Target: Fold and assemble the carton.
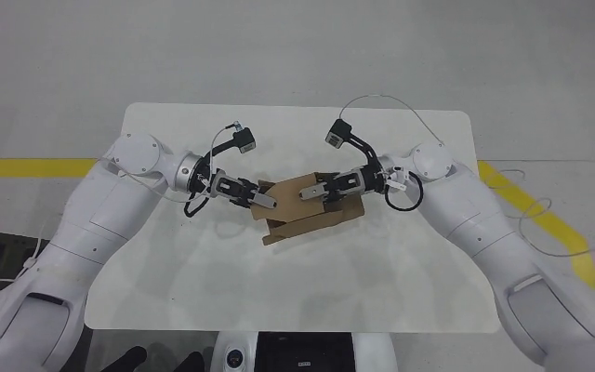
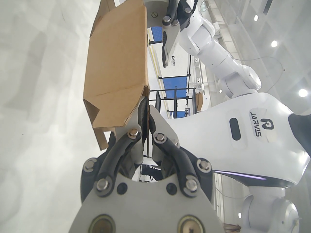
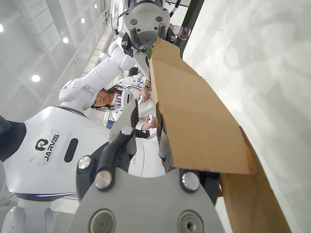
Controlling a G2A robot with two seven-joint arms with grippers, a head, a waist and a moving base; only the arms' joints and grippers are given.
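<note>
Your left gripper (image 2: 146, 112) is pinched shut on the left end of the brown corrugated cardboard carton (image 1: 299, 206), which lies mid-frame in the top view, long axis running left to right, while your right gripper (image 3: 147, 117) straddles its right end, jaws spread, not yet clamped.

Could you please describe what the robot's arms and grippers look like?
The left arm and right arm have rounded white shells, with cables looping near the wrists. The left gripper and right gripper are grey metal, with black linkages, silver bolts and tapered fingers.
</note>
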